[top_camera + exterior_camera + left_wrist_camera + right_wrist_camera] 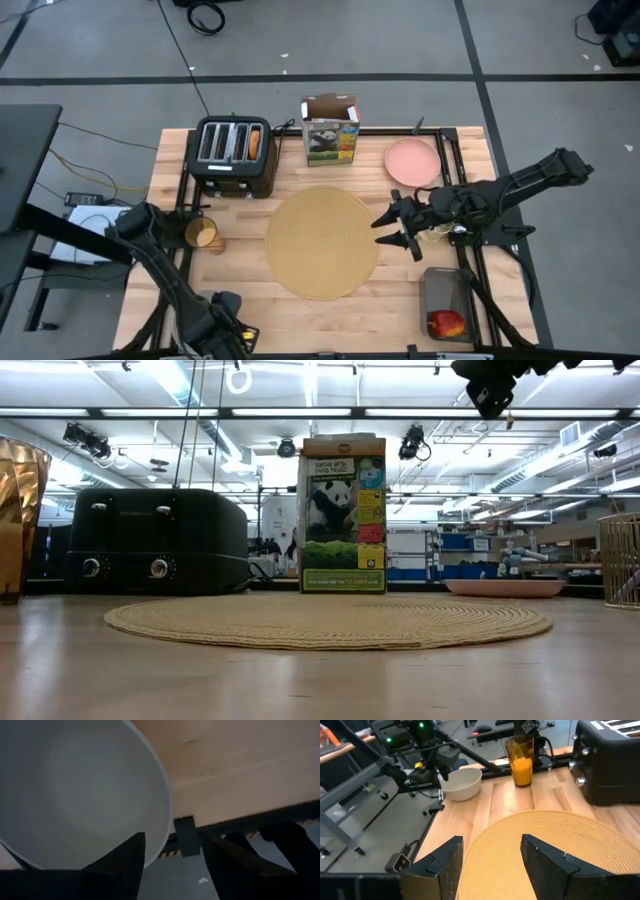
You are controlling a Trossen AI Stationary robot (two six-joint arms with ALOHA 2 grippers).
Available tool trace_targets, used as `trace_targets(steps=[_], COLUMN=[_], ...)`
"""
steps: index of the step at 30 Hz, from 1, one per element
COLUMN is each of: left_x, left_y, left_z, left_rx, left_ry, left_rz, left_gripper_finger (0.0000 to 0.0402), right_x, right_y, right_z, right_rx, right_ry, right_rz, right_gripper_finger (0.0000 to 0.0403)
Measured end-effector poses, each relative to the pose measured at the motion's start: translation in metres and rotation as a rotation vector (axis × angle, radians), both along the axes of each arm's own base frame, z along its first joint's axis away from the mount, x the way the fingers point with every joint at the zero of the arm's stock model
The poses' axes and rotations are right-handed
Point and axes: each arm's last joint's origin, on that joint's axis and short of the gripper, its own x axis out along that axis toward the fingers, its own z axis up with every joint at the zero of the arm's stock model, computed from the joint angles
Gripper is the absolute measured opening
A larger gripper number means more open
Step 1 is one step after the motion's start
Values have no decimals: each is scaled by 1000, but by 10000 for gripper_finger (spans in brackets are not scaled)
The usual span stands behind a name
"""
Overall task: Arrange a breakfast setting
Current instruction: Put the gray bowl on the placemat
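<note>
The tan placemat [322, 242] lies flat at the table's middle. A pale grey bowl [462, 782] sits on the table's near left corner, hidden under my left arm in the high view. My left gripper [172, 845] points down over it, open. One finger is over the bowl's inside and the other outside its rim [167, 815]. My right gripper [395, 228] hovers open and roughly level above the placemat's right edge [570, 835]. The amber cup [203, 235] stands left of the placemat. A pink plate [412, 160] lies at the far right. The red apple [447, 323] rests in a dark tray. The spoon is out of view.
A black toaster [235, 155] with a bread piece [255, 143] in one slot stands at the far left. An open cereal box [330, 130] stands beside it. The dark tray [447, 300] sits at the near right corner. A wire basket [622, 560] shows at the right.
</note>
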Motion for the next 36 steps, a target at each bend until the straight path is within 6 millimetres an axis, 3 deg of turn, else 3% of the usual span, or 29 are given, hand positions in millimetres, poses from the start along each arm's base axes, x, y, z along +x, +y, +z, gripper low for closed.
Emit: trace_targets(steps=[7,11,14,20,22,26,30,34,36], left_x=[5,7,9,11,11,17,33,48,58], left_y=[9,14,17,18,17,9,5,19,26], left_z=[-42,-50,-50,-50,-49,-34,3,35,48], left_rx=[-47,-42,-46,-65,-80,-164,-196,-113,-60], left_ry=[65,73,76,93,98,95,10,-101,-207], left_rz=[30,41,36,38,41,30,10,-101,-256], left_gripper_finger=[199,185,146,26,16,23,13,13,13], right_x=[0,0,0,-6,-10,-19,-28,-34,-36], right_y=[2,3,4,4,2,-1,-4,-7,-8], right_z=[-1,-1,-1,5,9,27,55,74,78], right_rx=[-9,-8,-12,-37,-28,-64,-158,-242,-282], right_ry=[4,4,2,-35,-54,-39,2,6,6], right_rz=[10,18,28,49,47,46,70,93,105], right_gripper_finger=[206,206,203,192,191,193,195,195,195])
